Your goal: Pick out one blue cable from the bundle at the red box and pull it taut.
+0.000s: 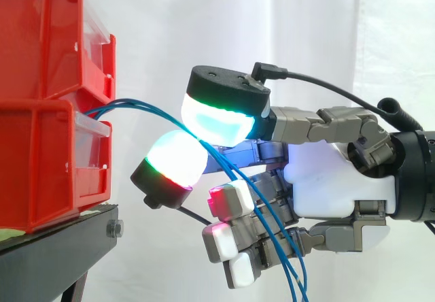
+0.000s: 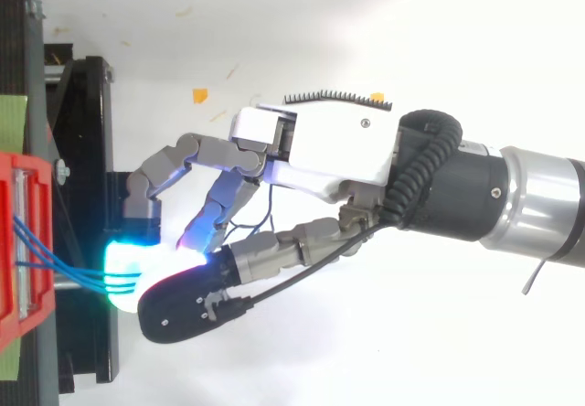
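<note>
Red bins: two red plastic bins (image 1: 47,145) stacked at far left of frame on a black stand (image 1: 61,247), white curtain (image 1: 204,16) behind.
Blue cables: several thin blue cables (image 2: 69,275) leaving the gap between the bins at mid-left, arching rightward into the glowing pads, then trailing down past the curled lower fingers to the bottom edge, right of centre; from above, fanned as three strands between box and pad at lower left.
Hand: robot hand (image 1: 333,179) entering from the right edge, palm toward the bins, level with the cables' exit.
Grip: closed in a pinch, one large glowing pad (image 1: 217,118) above and another (image 1: 173,159) below, pressed together on the strands at centre frame; more than one strand apparently caught, exact number impossible to tell.
Axis: left to right, box to hand; cables lying directly left of the palm, anchored end at the bins, free ends hanging below the hand.
Slack: visible bow between bins and pads, so by the look of it not yet taut.
Next move, as judged: straight draw toward the right edge, away from the bins, along the strands' own line.
Risk: whole bundle dragged along rather than a single cable.
</note>
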Controlling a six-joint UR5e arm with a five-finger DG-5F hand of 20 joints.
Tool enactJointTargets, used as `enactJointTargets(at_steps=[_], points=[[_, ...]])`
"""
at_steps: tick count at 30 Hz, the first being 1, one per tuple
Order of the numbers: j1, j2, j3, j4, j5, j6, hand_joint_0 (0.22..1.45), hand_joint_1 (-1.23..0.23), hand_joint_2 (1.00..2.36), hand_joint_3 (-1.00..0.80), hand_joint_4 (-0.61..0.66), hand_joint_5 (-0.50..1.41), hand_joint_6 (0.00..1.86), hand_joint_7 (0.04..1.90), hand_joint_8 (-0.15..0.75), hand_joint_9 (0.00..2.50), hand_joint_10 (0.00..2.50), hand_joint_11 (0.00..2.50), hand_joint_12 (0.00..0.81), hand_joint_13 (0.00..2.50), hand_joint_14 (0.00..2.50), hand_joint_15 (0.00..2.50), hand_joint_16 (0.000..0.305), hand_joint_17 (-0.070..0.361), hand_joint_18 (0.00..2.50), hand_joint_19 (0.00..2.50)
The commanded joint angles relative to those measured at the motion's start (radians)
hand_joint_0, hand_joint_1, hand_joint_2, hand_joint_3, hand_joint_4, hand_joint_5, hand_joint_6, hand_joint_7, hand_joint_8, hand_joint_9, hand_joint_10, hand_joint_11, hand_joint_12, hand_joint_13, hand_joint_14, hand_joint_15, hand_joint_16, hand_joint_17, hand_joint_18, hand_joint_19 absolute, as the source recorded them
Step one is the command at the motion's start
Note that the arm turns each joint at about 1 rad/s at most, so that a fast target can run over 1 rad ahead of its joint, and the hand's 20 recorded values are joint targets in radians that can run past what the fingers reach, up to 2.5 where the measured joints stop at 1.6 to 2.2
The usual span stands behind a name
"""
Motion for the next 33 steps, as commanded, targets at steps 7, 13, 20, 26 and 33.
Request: enactJointTargets(at_steps=[7, 13, 20, 26, 33], points=[[-0.001, 0.000, 0.000, -0.002, 0.000, -0.001, 0.80, -0.89, 1.01, -0.39, -0.11, -0.13, 0.96, 1.19, 0.301, 1.17, 0.03, 0.88, 0.372, 1.01, 0.03, 0.67, 0.051, 0.114, 0.85, 0.69], [-0.001, 0.000, 0.000, -0.005, 0.000, -0.001, 0.78, -0.88, 1.00, -0.50, -0.10, -0.13, 0.96, 1.26, 0.309, 1.19, 0.03, 0.87, 0.370, 1.02, 0.03, 0.66, 0.051, 0.114, 0.89, 0.66], [-0.001, 0.000, 0.000, -0.008, 0.000, -0.001, 0.72, -0.86, 1.00, -0.50, -0.07, -0.12, 0.96, 1.24, 0.306, 1.22, 0.03, 0.88, 0.366, 1.03, 0.03, 0.66, 0.051, 0.114, 0.90, 0.66], [-0.001, -0.001, 0.000, -0.008, 0.000, -0.002, 0.65, -0.82, 1.00, -0.50, -0.01, -0.11, 0.95, 1.05, 0.308, 1.24, 0.03, 0.88, 0.366, 1.03, 0.03, 0.66, 0.050, 0.113, 0.90, 0.66], [-0.001, 0.000, 0.002, -0.008, 0.000, -0.002, 0.63, -0.82, 1.00, -0.50, 0.00, -0.10, 0.94, 0.99, 0.297, 1.24, 0.03, 0.89, 0.367, 1.04, 0.03, 0.66, 0.050, 0.113, 0.90, 0.67]])
